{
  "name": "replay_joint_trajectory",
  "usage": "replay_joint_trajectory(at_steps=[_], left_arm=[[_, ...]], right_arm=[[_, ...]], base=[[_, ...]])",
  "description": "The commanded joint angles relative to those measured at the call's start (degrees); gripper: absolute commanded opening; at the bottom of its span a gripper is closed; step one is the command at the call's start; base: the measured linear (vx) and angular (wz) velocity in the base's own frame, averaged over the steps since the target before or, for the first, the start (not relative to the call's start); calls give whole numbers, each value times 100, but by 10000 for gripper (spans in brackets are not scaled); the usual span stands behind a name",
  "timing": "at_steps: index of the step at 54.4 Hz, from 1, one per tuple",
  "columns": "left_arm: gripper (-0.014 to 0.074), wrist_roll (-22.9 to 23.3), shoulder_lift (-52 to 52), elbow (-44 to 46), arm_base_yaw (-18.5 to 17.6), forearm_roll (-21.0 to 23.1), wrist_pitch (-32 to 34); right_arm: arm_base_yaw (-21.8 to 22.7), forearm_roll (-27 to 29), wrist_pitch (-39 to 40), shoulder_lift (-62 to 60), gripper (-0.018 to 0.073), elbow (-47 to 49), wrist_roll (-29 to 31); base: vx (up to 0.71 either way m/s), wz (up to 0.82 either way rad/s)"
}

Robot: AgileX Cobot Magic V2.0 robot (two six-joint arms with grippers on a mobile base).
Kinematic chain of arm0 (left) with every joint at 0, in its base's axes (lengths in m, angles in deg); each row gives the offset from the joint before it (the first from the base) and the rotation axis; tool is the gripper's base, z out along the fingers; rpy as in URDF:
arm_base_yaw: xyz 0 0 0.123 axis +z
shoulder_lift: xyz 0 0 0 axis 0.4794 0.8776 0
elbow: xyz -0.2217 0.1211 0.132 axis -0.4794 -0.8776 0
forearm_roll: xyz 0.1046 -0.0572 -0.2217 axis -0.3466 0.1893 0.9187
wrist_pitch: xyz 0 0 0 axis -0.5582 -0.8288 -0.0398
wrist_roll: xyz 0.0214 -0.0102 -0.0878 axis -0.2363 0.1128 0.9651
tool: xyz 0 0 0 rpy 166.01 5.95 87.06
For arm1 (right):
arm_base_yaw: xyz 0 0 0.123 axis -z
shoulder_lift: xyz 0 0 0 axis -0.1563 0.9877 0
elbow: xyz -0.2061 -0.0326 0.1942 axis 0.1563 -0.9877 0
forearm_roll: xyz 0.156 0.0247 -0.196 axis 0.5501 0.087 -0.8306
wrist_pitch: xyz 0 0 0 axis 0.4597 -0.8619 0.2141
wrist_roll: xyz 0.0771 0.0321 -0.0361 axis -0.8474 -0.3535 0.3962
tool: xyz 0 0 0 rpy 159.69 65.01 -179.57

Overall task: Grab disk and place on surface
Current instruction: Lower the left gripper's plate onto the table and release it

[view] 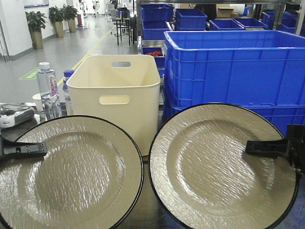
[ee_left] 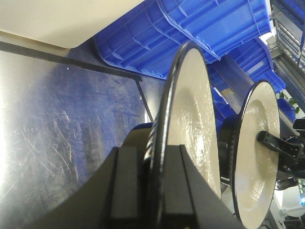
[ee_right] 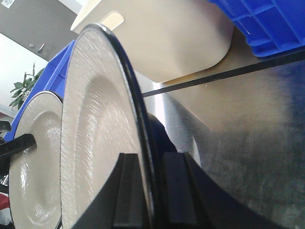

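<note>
Two beige disks with black rims face the front camera, one in each gripper. My left gripper (view: 29,150) is shut on the outer rim of the left disk (view: 66,176). In the left wrist view its fingers (ee_left: 126,186) pinch that disk (ee_left: 190,109) edge-on. My right gripper (view: 264,146) is shut on the right disk (view: 214,167). In the right wrist view its fingers (ee_right: 178,186) clamp the rim of that disk (ee_right: 95,138). The dark glossy surface (ee_left: 62,119) with black tape lines lies beneath them, and the right wrist view shows the surface (ee_right: 252,124) too.
A cream bin (view: 116,90) stands just behind the disks, with stacked blue crates (view: 238,67) to its right. A water bottle (view: 47,88), a paper cup (view: 39,102) and a white device (view: 14,115) sit at the back left.
</note>
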Motion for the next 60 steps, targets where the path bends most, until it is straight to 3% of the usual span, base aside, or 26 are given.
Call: replay_joint_trajectory(at_steps=[1, 29, 38, 48, 60], left_arm=[[-4, 64, -213, 197, -8, 830, -207], [-4, 64, -213, 197, -8, 855, -60], [-4, -139, -188, 197, -77, 610, 14], [-4, -55, 311, 174, -662, -71, 363], [-3, -101, 1023, 195, -1504, 396, 1290]], right_arm=[[18, 756, -96, -207, -9, 198, -6], [18, 776, -97, -207, -9, 198, -6], [18, 1544, 282, -207, -9, 198, -34], [18, 2737, 291, -207, -9, 206, -43], [18, 2723, 375, -207, -9, 329, -48]], base=[[0, 0], [0, 0], [0, 0], [0, 0], [0, 0]])
